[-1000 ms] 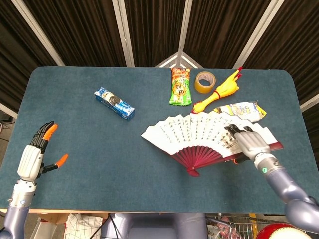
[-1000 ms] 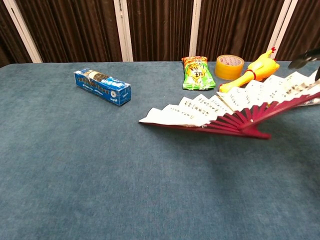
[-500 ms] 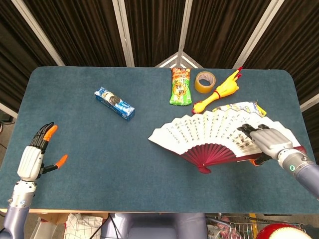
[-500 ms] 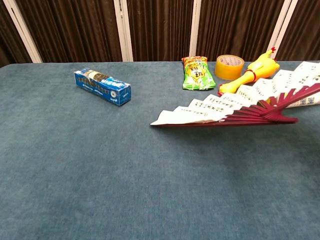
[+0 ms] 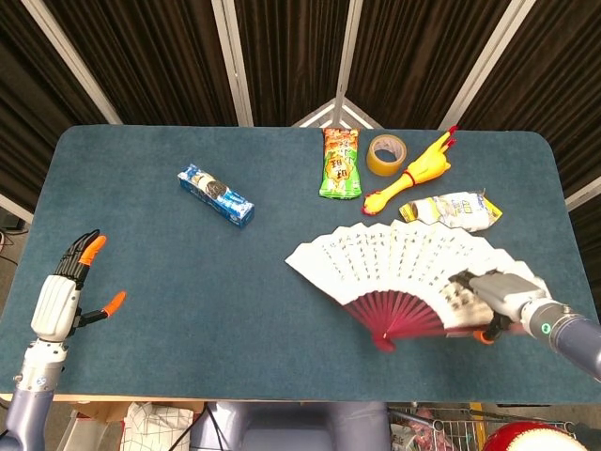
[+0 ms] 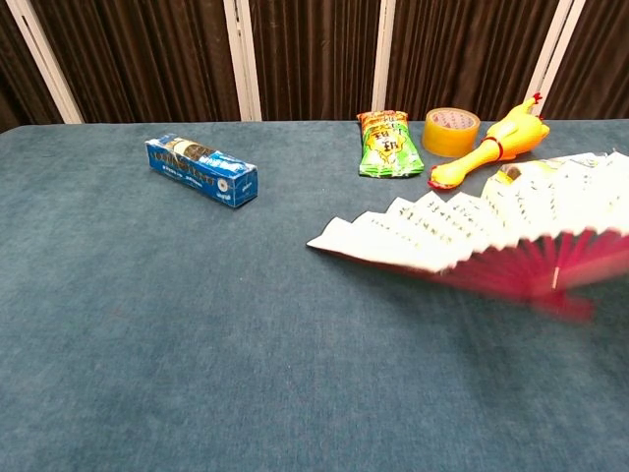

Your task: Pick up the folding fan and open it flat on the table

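Right hand (image 5: pixel 498 299) is clamped on the spread fan (image 5: pixel 413 268) at its right edge, so it can be laid flat on the bench (image 5: pixel 188 282). Left hand (image 5: pixel 68 293) is held empty, fingers apart.

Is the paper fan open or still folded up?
Open. The fan is spread wide, its white paper leaves fanned out over the red ribs, and the right hand grips its right end. The chest view shows it blurred.
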